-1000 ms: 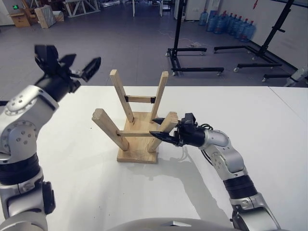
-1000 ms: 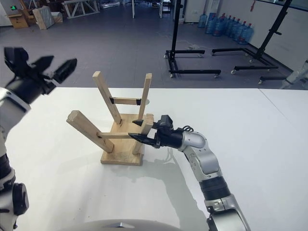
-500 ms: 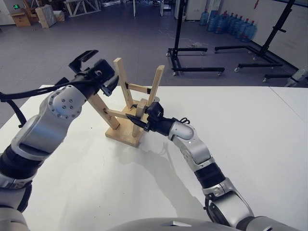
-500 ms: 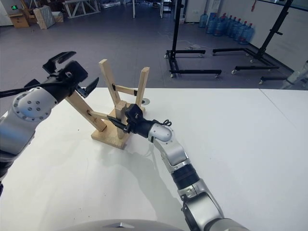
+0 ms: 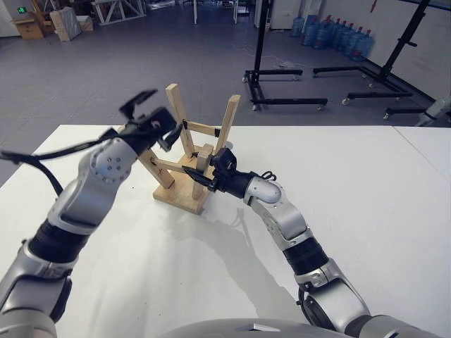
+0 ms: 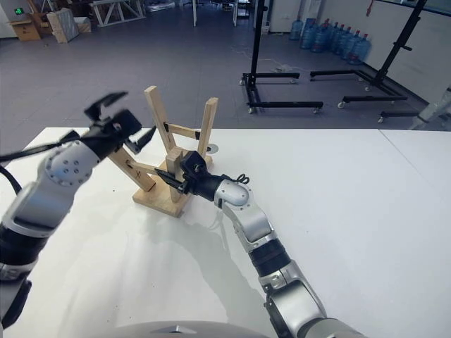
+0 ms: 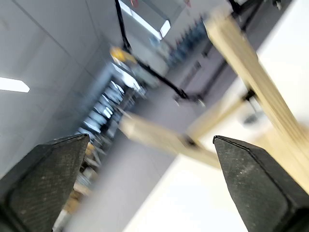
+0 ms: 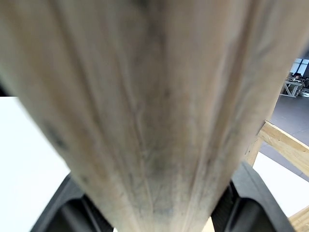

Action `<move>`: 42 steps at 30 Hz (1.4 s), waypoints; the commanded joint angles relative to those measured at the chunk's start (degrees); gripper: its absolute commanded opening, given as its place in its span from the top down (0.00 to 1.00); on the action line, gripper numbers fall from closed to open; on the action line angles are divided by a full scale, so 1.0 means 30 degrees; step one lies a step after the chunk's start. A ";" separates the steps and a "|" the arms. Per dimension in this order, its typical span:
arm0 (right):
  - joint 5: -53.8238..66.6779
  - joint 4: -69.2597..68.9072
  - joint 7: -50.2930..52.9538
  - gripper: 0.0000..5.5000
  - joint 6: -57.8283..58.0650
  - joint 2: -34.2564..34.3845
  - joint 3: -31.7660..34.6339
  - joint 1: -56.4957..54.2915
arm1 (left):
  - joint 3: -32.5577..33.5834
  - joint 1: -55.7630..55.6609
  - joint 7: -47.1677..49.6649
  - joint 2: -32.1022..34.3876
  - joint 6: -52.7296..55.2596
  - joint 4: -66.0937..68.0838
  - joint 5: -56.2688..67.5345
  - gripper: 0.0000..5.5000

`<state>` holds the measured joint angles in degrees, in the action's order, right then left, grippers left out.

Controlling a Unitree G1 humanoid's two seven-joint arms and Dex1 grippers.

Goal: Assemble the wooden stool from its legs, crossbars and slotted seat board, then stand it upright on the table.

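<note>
Near far table point(image 5: 366, 190) edge, stool point(image 5: 180, 201), right gripper point(image 5: 199, 176)

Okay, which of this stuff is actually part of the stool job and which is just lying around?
Job: stool, upturned on the table; right gripper shut on one leg; left gripper, open.
Lying about: wheeled black stands; water bottles; boxes.

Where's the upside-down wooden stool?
The wooden stool sits seat-down on the white table, left of centre, right gripper clamping its near leg, open left gripper alongside.
</note>
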<state>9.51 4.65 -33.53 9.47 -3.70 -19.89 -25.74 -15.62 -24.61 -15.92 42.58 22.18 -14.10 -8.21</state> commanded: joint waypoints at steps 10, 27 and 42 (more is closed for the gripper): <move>-0.0429 0.0184 -0.0503 0.61 0.1347 -0.0538 -0.0597 0.0765 | -0.0424 0.0864 0.0711 -0.3396 -0.4233 0.3002 -0.2595 0.15; 0.0941 -0.1066 -0.2688 0.61 0.2865 -0.2511 0.0129 0.1329 | 1.2553 -0.8035 -0.1645 -0.2581 0.8283 -0.2156 0.6524 0.15; 0.2771 -0.2414 -0.5488 0.61 0.3891 -0.4516 0.0455 0.1443 | 1.2495 0.4786 -0.6777 -0.3232 0.3063 -0.0019 0.8955 0.15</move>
<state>18.42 -4.20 -48.59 17.98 -15.60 -17.27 -23.66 23.26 -9.68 -36.78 32.47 32.50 -14.69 19.22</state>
